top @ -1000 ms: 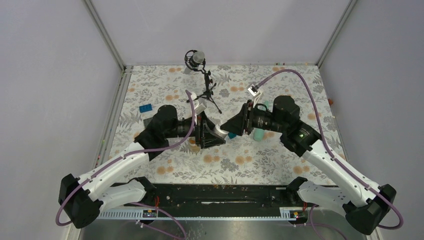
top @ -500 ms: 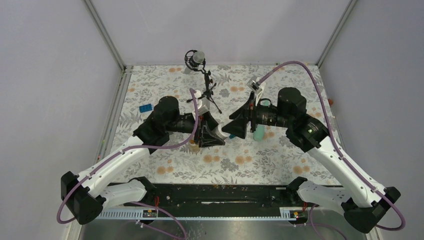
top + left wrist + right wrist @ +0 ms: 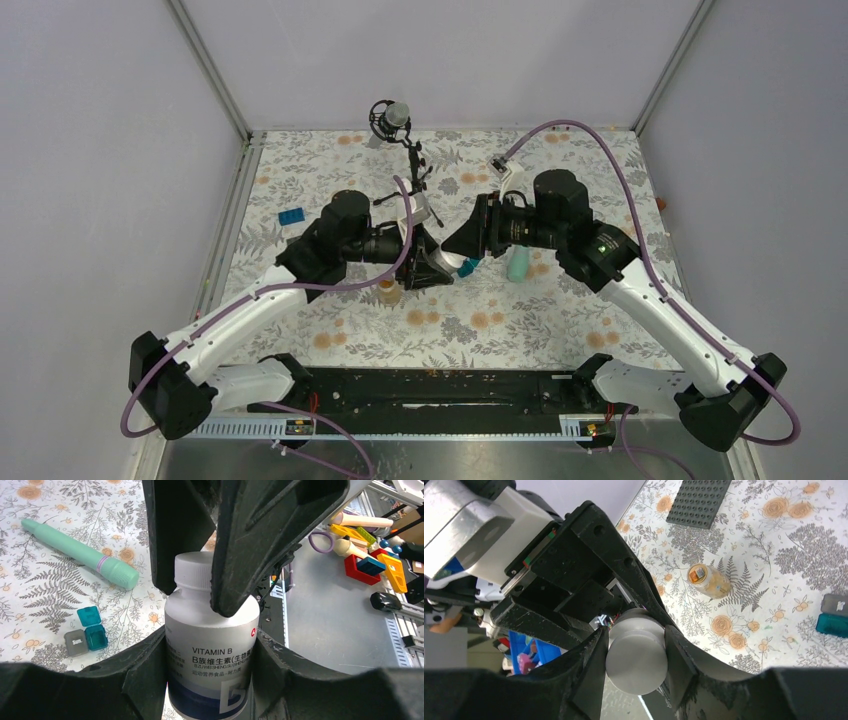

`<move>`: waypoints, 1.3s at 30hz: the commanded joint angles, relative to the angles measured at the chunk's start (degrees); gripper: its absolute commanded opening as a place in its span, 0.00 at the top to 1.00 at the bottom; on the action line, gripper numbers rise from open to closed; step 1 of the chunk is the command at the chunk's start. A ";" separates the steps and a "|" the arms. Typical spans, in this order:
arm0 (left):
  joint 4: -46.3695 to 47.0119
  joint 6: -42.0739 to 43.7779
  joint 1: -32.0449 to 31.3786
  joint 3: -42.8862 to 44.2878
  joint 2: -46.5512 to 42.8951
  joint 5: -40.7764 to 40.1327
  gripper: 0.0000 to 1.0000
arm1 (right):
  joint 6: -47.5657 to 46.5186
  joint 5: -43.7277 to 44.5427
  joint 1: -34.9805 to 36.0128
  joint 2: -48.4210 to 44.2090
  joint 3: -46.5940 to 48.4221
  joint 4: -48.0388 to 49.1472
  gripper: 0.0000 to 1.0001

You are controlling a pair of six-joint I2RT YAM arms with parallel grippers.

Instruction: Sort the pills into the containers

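My left gripper (image 3: 210,672) is shut on a white Vitamin B bottle (image 3: 212,630) and holds it above the table's middle (image 3: 432,268). My right gripper (image 3: 636,655) is shut on the bottle's white cap (image 3: 636,662), and its fingers (image 3: 250,540) reach in from the side. The mint-green pen-shaped stick (image 3: 80,555) lies on the cloth, right of the grippers in the top view (image 3: 519,264). The teal cube (image 3: 92,630), lid open, and the grey cube (image 3: 76,642) sit side by side. Amber pills show inside a small glass jar (image 3: 709,580) lying below my left gripper (image 3: 386,290).
A dark grey studded plate (image 3: 699,500) lies on the flowered cloth beyond the jar. A blue brick (image 3: 292,216) sits at the far left. A microphone on a small tripod (image 3: 392,118) stands at the back centre. The cell walls close in the left, right and back edges.
Both grippers have turned slightly but hardly changed place. The right wrist has swung left. The bottle stays held between them, and the teal cube now shows below them.
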 commanded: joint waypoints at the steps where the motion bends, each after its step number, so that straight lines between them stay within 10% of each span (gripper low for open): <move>1: 3.91 -1.45 1.30 1.91 -0.29 0.32 1.00 | -6.98 -8.37 -0.01 -0.34 3.69 -2.81 0.87; 11: 12.90 -9.43 3.53 -2.27 -0.25 10.51 1.00 | -33.74 -33.16 -0.73 -1.79 1.80 -3.64 0.98; 16: 12.32 -9.27 3.55 -2.11 -0.06 7.41 1.00 | -32.25 -22.92 -0.85 0.63 5.01 -6.56 0.32; 19: 9.23 -8.42 3.53 -0.87 0.53 1.88 1.00 | -19.81 -9.39 -0.72 2.26 6.22 -3.80 0.24; 26: 7.42 -7.99 3.53 -0.60 1.68 -4.51 1.00 | 7.11 6.58 -0.49 1.02 -0.66 7.74 0.22; 33: 8.50 -9.00 3.53 -1.04 1.58 -6.47 1.00 | 13.71 7.76 -0.47 1.22 -1.66 6.28 0.32; 39: 8.48 -9.10 3.53 -1.29 1.24 -6.63 1.00 | 15.16 7.63 -0.44 -0.30 -3.28 8.46 0.59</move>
